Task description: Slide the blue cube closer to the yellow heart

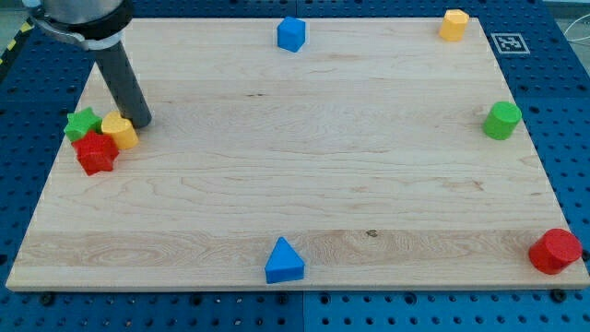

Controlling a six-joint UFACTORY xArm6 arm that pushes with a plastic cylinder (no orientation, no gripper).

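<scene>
My tip (140, 121) carries no claw, so no claw state can be told; it is a plain rod end resting on the wooden board (304, 175) at the view's far left. It sits just beside the yellow heart (120, 131), at roughly the heart's 2 o'clock. The heart touches a green star (83, 122) at its 9 o'clock and a red star (96, 153) at its 7 o'clock.

The blue cube (291, 34) stands at the board's top edge, well apart from the tip, at about 2 o'clock from it. It is untouched; the step in hand is judged to be the approach.

Recommended practice: travel round the cube to its 2 o'clock side, then push toward 8 o'clock, line through its centre, to prevent it spinning off. Stop short of the cluster.

Also present: a blue triangle (284, 262), yellow block (454, 25), green block (502, 121), red block (554, 251).
</scene>
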